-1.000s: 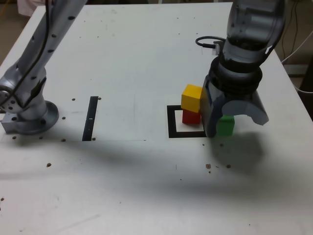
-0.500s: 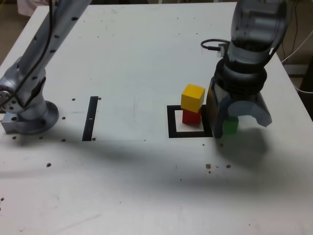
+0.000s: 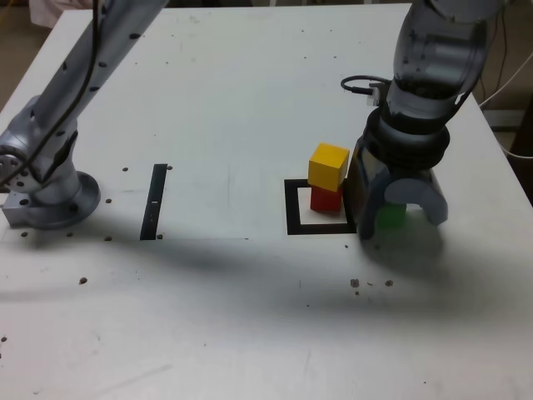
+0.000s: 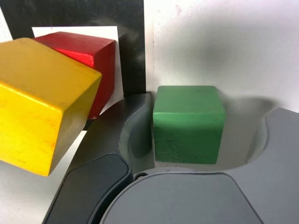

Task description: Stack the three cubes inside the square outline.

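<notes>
The green cube (image 3: 390,217) (image 4: 187,123) rests on the table just outside the square outline (image 3: 293,208) (image 4: 131,56), on the exterior view's right. My gripper (image 3: 400,223) (image 4: 202,131) straddles it, open. One finger (image 4: 138,126) touches the cube's side. The other finger (image 4: 273,140) stands a small gap away. Inside the outline the yellow cube (image 3: 328,166) (image 4: 42,102) sits, slightly turned, on the red cube (image 3: 326,199) (image 4: 91,60). That stack stands close beside the finger nearest the outline.
A narrow black strip (image 3: 155,200) lies at the exterior view's left of the outline. The arm's base (image 3: 50,196) stands at the far left. A black cable (image 3: 358,81) loops off the wrist. Small dark specks (image 3: 371,283) dot the table in front.
The gripper has come down over the green cube and its fingers have narrowed around it. The green cube has shifted slightly to the exterior view's right.
</notes>
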Robot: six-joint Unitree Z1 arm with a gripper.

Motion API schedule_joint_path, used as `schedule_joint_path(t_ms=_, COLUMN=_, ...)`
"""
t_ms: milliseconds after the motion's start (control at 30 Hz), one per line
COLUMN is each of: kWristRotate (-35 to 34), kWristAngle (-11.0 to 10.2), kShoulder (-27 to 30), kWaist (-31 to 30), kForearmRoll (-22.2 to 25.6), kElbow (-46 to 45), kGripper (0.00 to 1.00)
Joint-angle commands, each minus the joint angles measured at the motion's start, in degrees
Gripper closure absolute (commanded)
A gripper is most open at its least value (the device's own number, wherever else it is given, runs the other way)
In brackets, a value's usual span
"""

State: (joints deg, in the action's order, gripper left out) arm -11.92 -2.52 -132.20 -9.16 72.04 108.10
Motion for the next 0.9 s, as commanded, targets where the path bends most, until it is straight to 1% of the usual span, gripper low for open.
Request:
schedule_joint_path(t_ms=0, kWristRotate=0.06, kWristAngle=-0.41, kShoulder=-0.04, kWaist=0.02, kForearmRoll=-0.16, kElbow=0.2, kGripper=0.55)
schedule_joint_path(t_ms=67, kWristRotate=0.06, kWristAngle=-0.61, kShoulder=-0.03, kWaist=0.02, kForearmRoll=-0.44, kElbow=0.36, kGripper=0.63)
schedule_joint_path(t_ms=133, kWristRotate=0.06, kWristAngle=-0.7, kShoulder=-0.07, kWaist=0.02, kForearmRoll=-0.7, kElbow=0.48, kGripper=0.68)
schedule_joint_path(t_ms=400, kWristRotate=0.06, kWristAngle=-0.46, kShoulder=-0.13, kWaist=0.2, kForearmRoll=-1.31, kElbow=0.55, kGripper=0.79)
schedule_joint_path(t_ms=533, kWristRotate=0.1, kWristAngle=-0.47, kShoulder=0.06, kWaist=0.2, kForearmRoll=-1.64, kElbow=0.36, kGripper=0.82)
schedule_joint_path(t_ms=700, kWristRotate=0.37, kWristAngle=-0.43, kShoulder=0.09, kWaist=0.2, kForearmRoll=-3.17, kElbow=-0.53, kGripper=0.84)
schedule_joint_path(t_ms=767, kWristRotate=0.42, kWristAngle=-0.72, kShoulder=0.4, kWaist=0.15, kForearmRoll=-3.04, kElbow=-0.61, kGripper=0.85)
schedule_joint_path(t_ms=867, kWristRotate=0.46, kWristAngle=-1.75, kShoulder=1.45, kWaist=-0.14, kForearmRoll=-1.55, kElbow=0.13, kGripper=0.85)
